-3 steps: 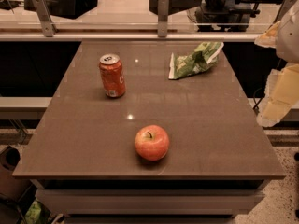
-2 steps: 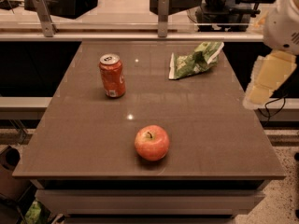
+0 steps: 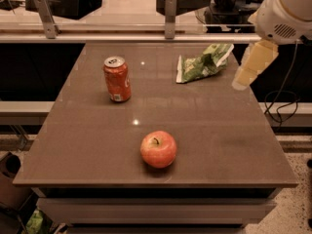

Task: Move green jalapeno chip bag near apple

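Observation:
The green jalapeno chip bag [image 3: 202, 63] lies flat near the far right of the brown table, green with white edges. The red-orange apple [image 3: 158, 148] stands near the table's front edge, a little right of center, stem up. My gripper [image 3: 243, 78] hangs over the table's right edge, just right of the bag and a little in front of it, apart from it and holding nothing. The white arm housing [image 3: 285, 11] sits above it at the upper right.
An orange soda can [image 3: 117, 79] stands upright on the left part of the brown table [image 3: 87, 145]. A counter with metal posts [image 3: 169, 16] runs behind the table. A black cable [image 3: 282, 108] hangs at the right.
The arm has moved leftward and farther back, from beside the table's right edge toward the chip bag. The bag, apple and can have not moved.

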